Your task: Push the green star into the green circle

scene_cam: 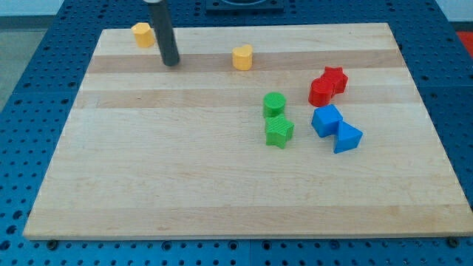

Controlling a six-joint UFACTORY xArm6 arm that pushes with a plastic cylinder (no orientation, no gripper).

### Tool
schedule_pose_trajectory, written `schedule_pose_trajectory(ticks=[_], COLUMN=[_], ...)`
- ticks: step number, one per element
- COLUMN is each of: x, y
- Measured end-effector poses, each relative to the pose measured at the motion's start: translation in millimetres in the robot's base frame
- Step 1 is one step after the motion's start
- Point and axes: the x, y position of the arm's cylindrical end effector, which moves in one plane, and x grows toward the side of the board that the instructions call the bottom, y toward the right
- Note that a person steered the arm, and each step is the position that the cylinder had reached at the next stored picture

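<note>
Tip (171, 63) down on the counter (148, 185) near the view's top left, between two yellow blocks (143, 35) (242, 57); a bare rod, no hand, nothing held. Green star (278, 131) well apart, toward the view's lower right, just below the green circle (274, 104), almost touching. No clear long axis or heading on the star. Probably needs approaching from below.

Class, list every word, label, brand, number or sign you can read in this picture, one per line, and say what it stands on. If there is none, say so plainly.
None: no readable text anywhere in the view.
The wooden board, the green star, the green circle and the yellow, red and blue blocks are all unmarked.
My tip carries no lettering either.
</note>
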Motion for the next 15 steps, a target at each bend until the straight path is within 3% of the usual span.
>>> schedule_pose_trajectory(ticks=[1,4,10,15], x=[24.6,22.0,-30.3,156.1], y=[51.1,133.2,119.7,104.6])
